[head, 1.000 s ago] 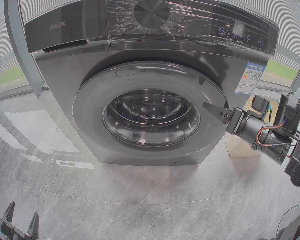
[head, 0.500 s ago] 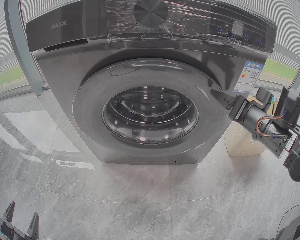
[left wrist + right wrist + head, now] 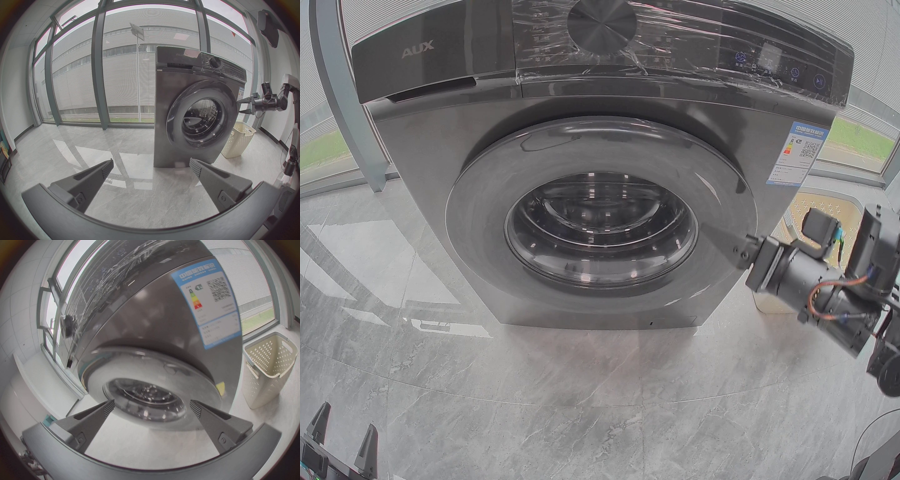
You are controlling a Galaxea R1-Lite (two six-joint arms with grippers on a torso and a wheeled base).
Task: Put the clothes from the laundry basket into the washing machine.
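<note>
The dark grey washing machine (image 3: 600, 228) stands in front of me with its round glass door shut. Beside its right side sits a cream perforated laundry basket (image 3: 831, 209), partly hidden behind my right arm; the basket (image 3: 268, 368) shows bare inner walls. My right gripper (image 3: 740, 253) hangs open at the door's lower right rim, close to the metal, with nothing between its fingers (image 3: 150, 407). My left gripper (image 3: 344, 431) is low at the near left, open and empty (image 3: 150, 165), far from the machine (image 3: 200, 115).
Glossy grey tiled floor (image 3: 581, 387) spreads in front of the machine. A grey window pillar (image 3: 344, 100) rises to the left. Large windows run behind the machine, and a white wall stands to the right past the basket (image 3: 238, 139).
My right gripper rose toward the door's upper right rim, then dropped to the lower right rim. The door stayed shut and the left arm kept still.
</note>
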